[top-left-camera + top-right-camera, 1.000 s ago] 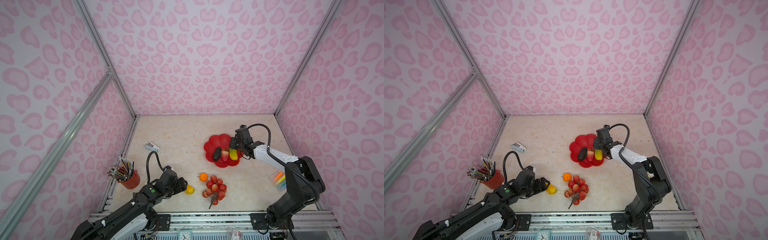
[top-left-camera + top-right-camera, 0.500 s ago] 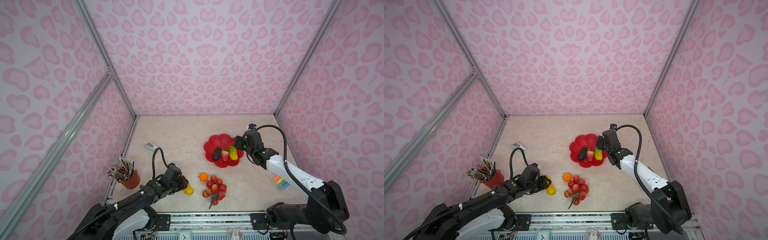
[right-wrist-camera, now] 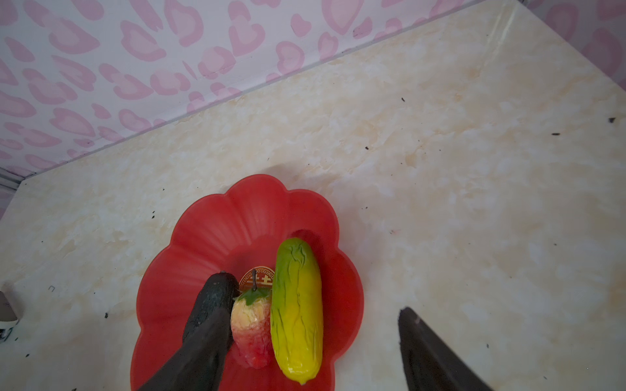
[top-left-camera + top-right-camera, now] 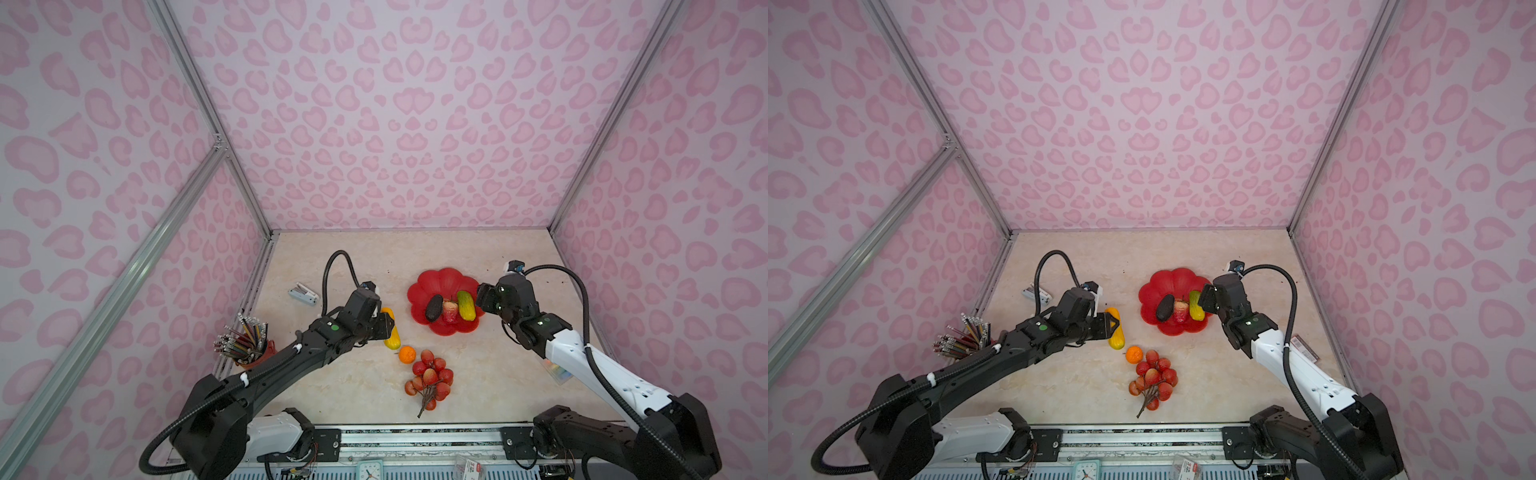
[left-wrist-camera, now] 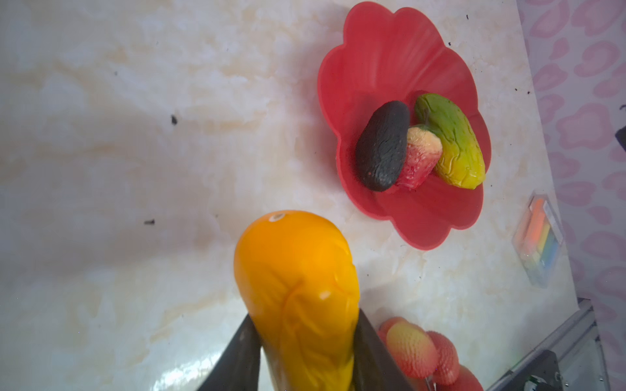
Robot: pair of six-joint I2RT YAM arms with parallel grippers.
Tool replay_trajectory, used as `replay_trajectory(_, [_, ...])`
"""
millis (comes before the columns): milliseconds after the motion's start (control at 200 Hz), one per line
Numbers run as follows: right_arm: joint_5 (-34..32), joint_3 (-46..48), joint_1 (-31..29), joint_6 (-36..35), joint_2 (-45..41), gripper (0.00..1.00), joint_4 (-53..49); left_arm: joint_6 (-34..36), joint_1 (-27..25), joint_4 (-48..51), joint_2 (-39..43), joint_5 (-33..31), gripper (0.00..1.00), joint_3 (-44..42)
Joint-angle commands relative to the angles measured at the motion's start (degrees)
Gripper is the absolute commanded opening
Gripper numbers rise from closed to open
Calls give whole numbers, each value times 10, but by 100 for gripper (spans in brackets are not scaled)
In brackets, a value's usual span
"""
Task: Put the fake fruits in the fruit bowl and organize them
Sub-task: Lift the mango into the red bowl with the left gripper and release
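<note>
Orange-yellow mango [image 5: 298,298] is clamped by its middle in the left claw [image 4: 384,326], short of the fruit bowl [image 4: 432,282] (right claw [image 4: 484,297] gapes empty there), so glossy plastic could pivot loose mid-carry.

Scalloped red bowl [image 4: 440,282] is holding avocado [image 4: 434,307], strawberry [image 4: 450,311], green mango [image 4: 466,305]; jaws are gripping yellow-orange mango [image 4: 392,338]; orange [image 4: 407,354], berries [image 4: 430,378] are lying toward worktop's front edge.

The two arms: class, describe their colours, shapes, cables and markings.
Both are black with white shell sections. The left arm and right arm each carry a looping black ribbed cable and a green dot near the wrist. The fingers are dark, flat, tapering blades.
</note>
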State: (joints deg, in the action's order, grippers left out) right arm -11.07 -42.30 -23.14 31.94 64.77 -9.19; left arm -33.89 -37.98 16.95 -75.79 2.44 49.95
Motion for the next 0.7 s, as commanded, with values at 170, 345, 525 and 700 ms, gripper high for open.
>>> replay_trajectory(170, [-46, 65, 0, -7, -120, 87, -38, 152, -4, 50, -193, 6, 37, 208])
replay_trajectory(345, [-62, 92, 2, -7, -205, 96, -80, 200, -9, 91, -278, -21, 37, 317])
replay_trajectory(525, [-70, 108, 8, 2, -267, 96, -114, 219, -15, 108, -348, -40, 37, 393])
replay_trajectory(700, [-67, 106, 15, -1, -286, 96, -132, 215, -22, 144, -419, -44, 38, 461])
